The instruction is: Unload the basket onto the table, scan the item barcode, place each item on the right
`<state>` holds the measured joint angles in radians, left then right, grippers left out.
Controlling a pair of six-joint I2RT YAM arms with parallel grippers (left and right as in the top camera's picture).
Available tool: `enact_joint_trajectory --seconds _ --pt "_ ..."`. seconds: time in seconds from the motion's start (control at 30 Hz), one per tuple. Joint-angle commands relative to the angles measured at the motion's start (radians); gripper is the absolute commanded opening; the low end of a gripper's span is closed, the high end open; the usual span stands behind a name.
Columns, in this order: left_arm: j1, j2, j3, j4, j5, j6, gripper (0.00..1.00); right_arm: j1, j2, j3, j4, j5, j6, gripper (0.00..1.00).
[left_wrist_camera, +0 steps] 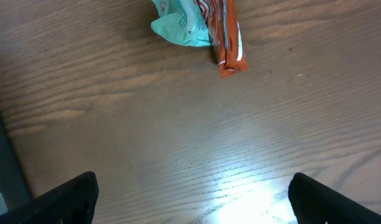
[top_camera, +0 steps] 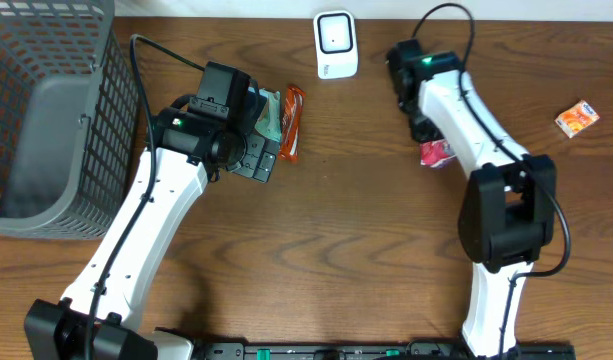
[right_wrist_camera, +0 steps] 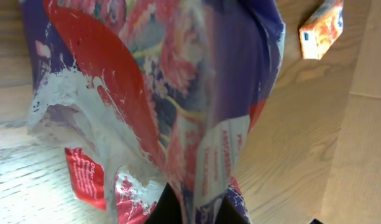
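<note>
A: R gripper [right_wrist_camera: 191, 210] fingers pressed together, pinching an edge of the snack packet [right_wrist_camera: 178, 106]. Packet sits crumpled in the pinch, over the right half of the table [top_camera: 346, 250], near the scanner [top_camera: 336, 44] but apart from it.
B: Handling?
A: Judged light, soft film, slick, crinkly. Edge grip suits it since the flat faces stay free. Barcode not seen; creases + glare may spoil a read.
B: L side?
A: L gripper [left_wrist_camera: 193, 199] fingers spread wide, nothing btw them, over bare wood. Teal packet [left_wrist_camera: 178, 25] and orange bar wrapper [left_wrist_camera: 229, 43] lie touching, just ahead.
B: Obstructions?
A: None seen toward the scanner. Small orange box [top_camera: 576, 118] well apart, far right; plastic basket [top_camera: 46, 120] far left.
</note>
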<state>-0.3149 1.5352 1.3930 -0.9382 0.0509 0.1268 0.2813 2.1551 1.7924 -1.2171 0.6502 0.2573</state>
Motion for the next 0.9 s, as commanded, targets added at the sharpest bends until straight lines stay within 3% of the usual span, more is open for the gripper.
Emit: enact_joint_trajectory --seconds 0.0,0.07,0.1,0.4,0.43,0.87 --pt "0.003 0.002 0.011 -0.003 0.006 -0.013 0.98 0.047 -0.021 -0.027 0.01 0.056 0.065 0.11" --pt "0.003 0.002 0.011 -0.003 0.006 -0.013 0.98 0.072 -0.021 -0.028 0.013 0.008 0.064 0.32" --pt "0.003 0.002 0.011 -0.003 0.006 -0.013 0.98 0.082 -0.021 -0.028 0.018 -0.023 0.064 0.38" --pt "0.003 0.002 0.011 -0.003 0.006 -0.013 0.98 0.132 -0.021 0.002 0.106 -0.405 0.064 0.72" --pt "0.003 0.002 0.011 -0.003 0.006 -0.013 0.98 0.129 -0.021 0.016 0.101 -0.426 0.063 0.99" --pt "0.003 0.002 0.011 -0.003 0.006 -0.013 0.98 0.072 -0.022 0.325 -0.098 -0.545 0.021 0.99"
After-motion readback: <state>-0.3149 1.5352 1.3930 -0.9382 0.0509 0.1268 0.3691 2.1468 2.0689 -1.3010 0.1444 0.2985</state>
